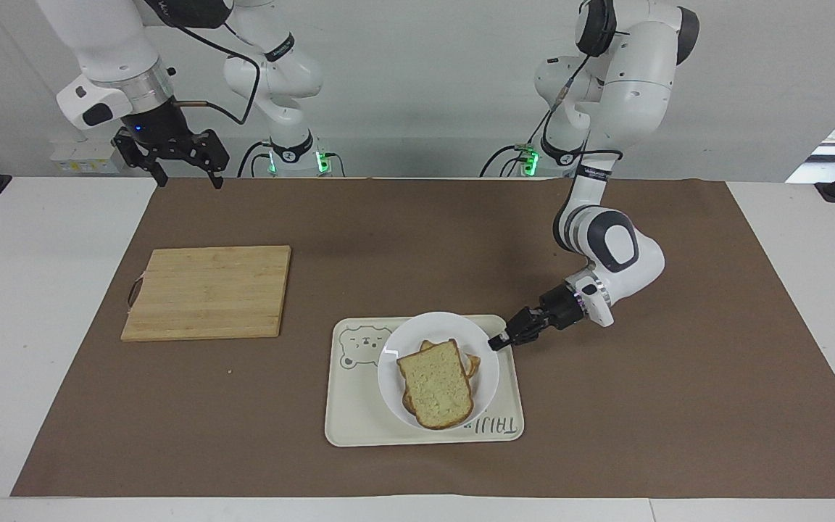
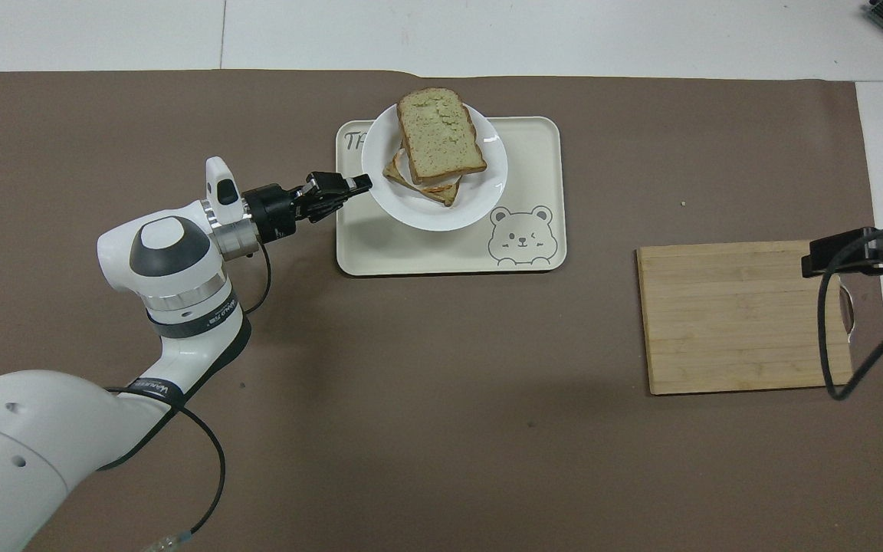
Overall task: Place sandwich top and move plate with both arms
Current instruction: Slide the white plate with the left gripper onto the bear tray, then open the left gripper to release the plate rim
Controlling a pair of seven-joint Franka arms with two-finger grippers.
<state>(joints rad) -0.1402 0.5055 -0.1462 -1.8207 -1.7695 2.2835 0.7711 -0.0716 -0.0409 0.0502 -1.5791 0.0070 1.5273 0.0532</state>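
The small white plate (image 1: pixel 397 362) is over the cream bear-printed tray (image 1: pixel 359 417). It carries a stacked sandwich with the pale yellowish-green sandwich top (image 1: pixel 435 384) lying uppermost. My left gripper (image 1: pixel 497 343) is shut on the plate's rim at the side toward the left arm's end of the table. In the overhead view the plate (image 2: pixel 449 215), the sandwich top (image 2: pixel 440 142) and the left gripper (image 2: pixel 361 182) show over the tray's part farther from the robots (image 2: pixel 411 257). My right gripper (image 1: pixel 189 177) is open and empty, and waits raised over the mat's side edge at the right arm's end.
A wooden cutting board (image 1: pixel 207 290) lies on the brown mat toward the right arm's end, nearer to the robots than the tray; it also shows in the overhead view (image 2: pixel 733 314). The left arm's wrist hangs over the mat beside the tray.
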